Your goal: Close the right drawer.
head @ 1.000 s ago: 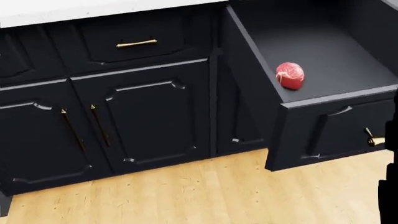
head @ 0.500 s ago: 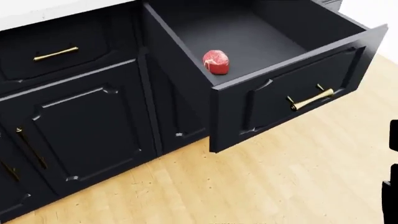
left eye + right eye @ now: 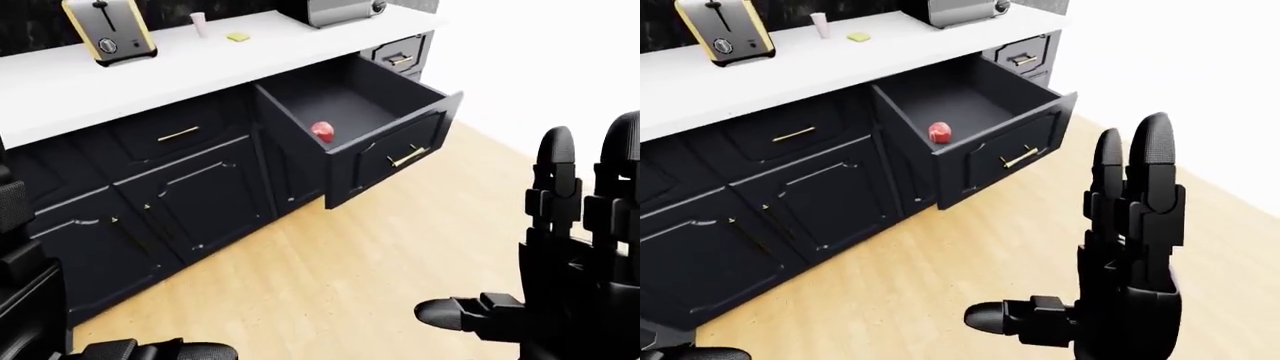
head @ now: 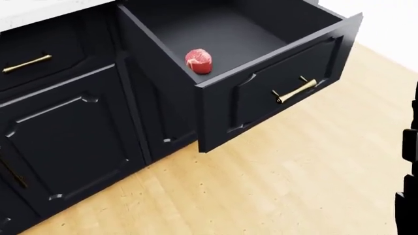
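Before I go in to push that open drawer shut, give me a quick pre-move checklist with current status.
1. Drawer open, pulled well out of the cabinet: ok, target confirmed.
2. Drawer contents: red item sits low on the drawer floor, below the rim: ok.
3. Gold handle and front panel unobstructed: ok.
4. Right hand free, fingers extended, holding nothing: ok.
5. Right hand in contact with the drawer: not ok, it is apart from it, over the wooden floor.
6. Left hand: only part of it shows, at the lower left; cannot tell.

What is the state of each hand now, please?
Right hand: open, fingers straight, holding nothing.
Left hand: partly out of view; cannot be told.
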`<state>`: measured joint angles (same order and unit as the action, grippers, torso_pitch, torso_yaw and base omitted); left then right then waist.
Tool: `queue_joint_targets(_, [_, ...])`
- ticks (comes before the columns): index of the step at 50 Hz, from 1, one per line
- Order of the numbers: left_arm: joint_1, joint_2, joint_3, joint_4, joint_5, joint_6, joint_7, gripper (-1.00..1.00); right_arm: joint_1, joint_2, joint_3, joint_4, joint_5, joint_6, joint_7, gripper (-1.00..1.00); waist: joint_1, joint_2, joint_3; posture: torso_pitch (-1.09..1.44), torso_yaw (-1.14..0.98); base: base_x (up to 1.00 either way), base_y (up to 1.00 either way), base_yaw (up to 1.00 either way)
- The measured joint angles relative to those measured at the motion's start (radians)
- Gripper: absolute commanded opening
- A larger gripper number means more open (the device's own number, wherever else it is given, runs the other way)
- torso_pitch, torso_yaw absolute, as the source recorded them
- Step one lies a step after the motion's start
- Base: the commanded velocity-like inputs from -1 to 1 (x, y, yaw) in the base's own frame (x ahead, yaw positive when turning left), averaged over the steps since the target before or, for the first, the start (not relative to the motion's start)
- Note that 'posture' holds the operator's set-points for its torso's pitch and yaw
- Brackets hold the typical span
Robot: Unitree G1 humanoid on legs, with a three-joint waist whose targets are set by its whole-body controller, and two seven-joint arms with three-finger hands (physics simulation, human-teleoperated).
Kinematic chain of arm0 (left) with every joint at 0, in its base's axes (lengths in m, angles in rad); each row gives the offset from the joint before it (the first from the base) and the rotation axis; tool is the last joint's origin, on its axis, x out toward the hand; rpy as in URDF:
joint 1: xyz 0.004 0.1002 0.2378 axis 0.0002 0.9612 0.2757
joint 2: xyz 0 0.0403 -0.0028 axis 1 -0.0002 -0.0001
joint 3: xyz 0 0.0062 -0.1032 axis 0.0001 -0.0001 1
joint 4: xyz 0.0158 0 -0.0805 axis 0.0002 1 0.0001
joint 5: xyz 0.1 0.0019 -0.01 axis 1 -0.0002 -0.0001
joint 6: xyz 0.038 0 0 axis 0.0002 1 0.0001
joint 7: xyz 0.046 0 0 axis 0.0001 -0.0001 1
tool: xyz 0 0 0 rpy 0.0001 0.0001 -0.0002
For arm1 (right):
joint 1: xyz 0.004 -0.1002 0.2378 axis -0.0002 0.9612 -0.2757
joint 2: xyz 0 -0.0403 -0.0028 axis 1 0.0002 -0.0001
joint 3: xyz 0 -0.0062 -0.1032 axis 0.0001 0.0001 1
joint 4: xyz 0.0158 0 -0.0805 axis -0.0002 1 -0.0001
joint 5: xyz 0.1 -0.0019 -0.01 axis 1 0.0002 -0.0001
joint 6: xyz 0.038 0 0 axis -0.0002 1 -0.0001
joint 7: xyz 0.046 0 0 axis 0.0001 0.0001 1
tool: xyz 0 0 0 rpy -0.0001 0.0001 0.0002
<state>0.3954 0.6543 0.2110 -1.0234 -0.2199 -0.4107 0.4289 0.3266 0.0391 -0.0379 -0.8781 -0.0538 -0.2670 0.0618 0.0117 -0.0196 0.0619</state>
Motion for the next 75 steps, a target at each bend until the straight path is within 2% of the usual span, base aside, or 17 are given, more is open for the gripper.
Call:
queue_joint_targets(1, [-0.001, 0.002, 0.001, -0.002, 0.000, 0.000, 0.001, 1.00, -0.002, -0.001, -0.002, -0.001, 0.000, 0.000, 0.000, 1.00, -0.003, -0.019, -0.008, 0.00, 0.00, 0.00, 0.00, -0.12])
queue_joint_targets(3, [0.002, -0.009, -0.018, -0.001, 0.007, -0.004, -0.005, 1.00, -0.002, -0.006, -0.016, 0.015, 0.002, 0.001, -0.005, 1.00, -0.020, 0.002, -0.006, 0.00, 0.00, 0.00, 0.00, -0.12])
queue_joint_targets(6, [0.004, -0.006, -0.016, 0.001, 0.008, -0.003, -0.006, 1.00, 0.004, -0.005, -0.019, 0.019, 0.003, 0.013, -0.008, 1.00, -0.019, 0.006, -0.009, 0.00, 0.00, 0.00, 0.00, -0.13])
queue_joint_targets(11, [0.001, 0.005, -0.009, -0.011, 0.008, -0.010, 0.000, 1.00, -0.001, -0.004, -0.018, -0.006, 0.008, 0.012, -0.003, 1.00, -0.013, 0.057, 0.008, 0.00, 0.00, 0.00, 0.00, -0.14])
queue_joint_targets(14, [0.004, 0.013, -0.007, -0.011, 0.007, -0.013, 0.005, 1.00, -0.006, -0.004, -0.023, -0.013, 0.011, 0.019, -0.002, 1.00, -0.013, 0.108, 0.004, 0.00, 0.00, 0.00, 0.00, -0.17])
queue_joint_targets(21, [0.004, 0.016, -0.009, 0.005, 0.002, -0.004, 0.017, 1.00, -0.004, 0.002, -0.013, 0.003, 0.006, 0.029, 0.008, 1.00, -0.003, 0.066, 0.000, 0.00, 0.00, 0.00, 0.00, -0.26])
queue_joint_targets(27, [0.012, 0.011, -0.008, -0.003, 0.007, -0.019, 0.013, 1.00, -0.003, 0.001, -0.004, -0.001, 0.002, 0.004, 0.004, 1.00, -0.006, -0.015, -0.006, 0.00, 0.00, 0.00, 0.00, -0.26])
queue_joint_targets(28, [0.009, 0.002, -0.018, -0.002, 0.011, -0.019, 0.008, 1.00, -0.007, -0.005, -0.012, 0.007, 0.002, 0.004, 0.001, 1.00, -0.015, 0.000, -0.004, 0.00, 0.00, 0.00, 0.00, -0.27])
queue_joint_targets(33, [0.019, 0.000, -0.016, -0.001, 0.016, -0.024, 0.000, 1.00, 0.000, -0.004, -0.013, 0.021, 0.000, 0.015, -0.006, 1.00, -0.020, 0.018, -0.007, 0.00, 0.00, 0.00, 0.00, -0.26])
queue_joint_targets(38, [0.015, 0.002, -0.014, -0.010, 0.018, -0.030, -0.002, 1.00, -0.006, -0.006, -0.009, 0.013, -0.002, 0.005, -0.007, 1.00, -0.015, 0.075, 0.012, 0.00, 0.00, 0.00, 0.00, -0.27])
queue_joint_targets(40, [0.019, 0.002, -0.012, -0.011, 0.019, -0.032, -0.001, 1.00, -0.007, -0.007, -0.008, 0.011, -0.003, 0.006, -0.007, 1.00, -0.012, 0.114, 0.004, 0.00, 0.00, 0.00, 0.00, -0.27])
queue_joint_targets(46, [0.032, 0.003, -0.010, 0.006, 0.014, -0.033, 0.007, 1.00, 0.009, -0.003, -0.001, 0.019, -0.001, 0.012, 0.002, 1.00, 0.000, 0.080, 0.001, 0.00, 0.00, 0.00, 0.00, -0.27])
queue_joint_targets(53, [0.035, 0.003, -0.010, 0.000, 0.019, -0.046, 0.010, 1.00, 0.008, 0.000, -0.003, -0.016, 0.011, 0.007, 0.009, 1.00, -0.002, -0.017, -0.004, 0.00, 0.00, 0.00, 0.00, -0.38])
queue_joint_targets(58, [0.027, -0.007, -0.029, 0.002, 0.029, -0.037, -0.002, 1.00, 0.011, -0.003, -0.018, 0.007, 0.012, 0.019, 0.004, 1.00, -0.034, 0.011, -0.009, 0.00, 0.00, 0.00, 0.00, -0.53])
queue_joint_targets(64, [0.033, -0.011, -0.019, -0.010, 0.030, -0.044, -0.008, 1.00, 0.020, -0.004, 0.003, 0.005, -0.001, -0.006, 0.002, 1.00, -0.024, 0.075, 0.019, 0.00, 0.00, 0.00, 0.00, -0.53])
queue_joint_targets(67, [0.030, -0.011, -0.016, -0.006, 0.030, -0.046, -0.010, 1.00, 0.009, -0.002, 0.002, 0.006, -0.005, -0.006, -0.002, 1.00, -0.011, 0.113, 0.009, 0.00, 0.00, 0.00, 0.00, -0.53])
queue_joint_targets(75, [0.041, -0.020, -0.018, 0.003, 0.029, -0.048, -0.010, 1.00, 0.015, -0.005, 0.014, 0.007, -0.010, -0.006, 0.001, 1.00, -0.004, 0.047, 0.005, 0.00, 0.00, 0.00, 0.00, -0.53])
